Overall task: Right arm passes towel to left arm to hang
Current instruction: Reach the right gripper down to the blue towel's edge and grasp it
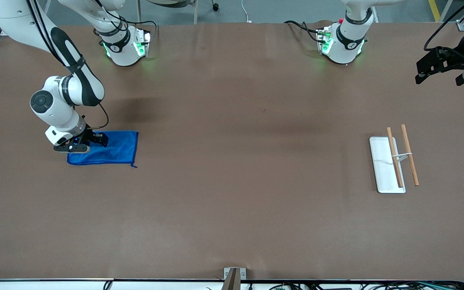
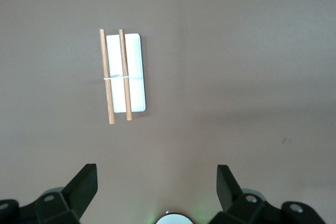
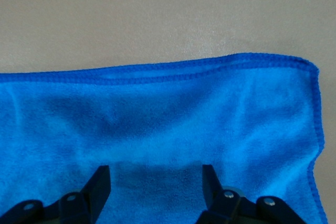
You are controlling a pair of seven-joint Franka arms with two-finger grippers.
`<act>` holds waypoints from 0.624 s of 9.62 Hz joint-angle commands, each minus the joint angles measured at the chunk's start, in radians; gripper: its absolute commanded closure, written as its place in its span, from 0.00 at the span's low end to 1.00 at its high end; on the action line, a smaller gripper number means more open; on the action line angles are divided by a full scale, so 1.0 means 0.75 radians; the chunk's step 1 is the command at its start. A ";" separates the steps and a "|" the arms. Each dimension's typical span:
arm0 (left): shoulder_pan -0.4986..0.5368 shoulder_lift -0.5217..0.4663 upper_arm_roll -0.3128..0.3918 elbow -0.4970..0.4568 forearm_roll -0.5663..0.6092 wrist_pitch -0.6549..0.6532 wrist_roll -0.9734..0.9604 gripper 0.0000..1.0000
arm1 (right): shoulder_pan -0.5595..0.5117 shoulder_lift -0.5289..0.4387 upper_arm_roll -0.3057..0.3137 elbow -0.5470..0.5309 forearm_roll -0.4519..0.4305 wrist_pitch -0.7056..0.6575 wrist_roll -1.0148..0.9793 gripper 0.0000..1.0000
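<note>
The blue towel lies flat on the brown table toward the right arm's end. My right gripper is down on the part of the towel at that end, and the wrist hides that part in the front view. In the right wrist view its fingers stand apart, with towel cloth spread flat between the tips; the right gripper has not pinched any of it. My left gripper hangs open and empty high over the left arm's end of the table. The left wrist view shows the left gripper with bare table beneath.
A white tray lies toward the left arm's end with two wooden rods above it, joined by a white crosspiece. The left wrist view shows the same tray and rods. A small bracket sits at the table's near edge.
</note>
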 commanded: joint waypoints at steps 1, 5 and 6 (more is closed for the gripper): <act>0.004 0.025 -0.003 -0.003 0.000 -0.023 0.026 0.00 | -0.027 0.034 0.005 -0.024 -0.016 0.074 -0.012 0.36; 0.006 0.025 0.002 -0.003 0.000 -0.023 0.028 0.00 | -0.001 -0.061 0.013 0.025 -0.014 -0.188 0.173 1.00; 0.006 0.027 0.002 -0.003 0.000 -0.023 0.030 0.00 | 0.006 -0.096 0.060 0.070 -0.014 -0.303 0.205 1.00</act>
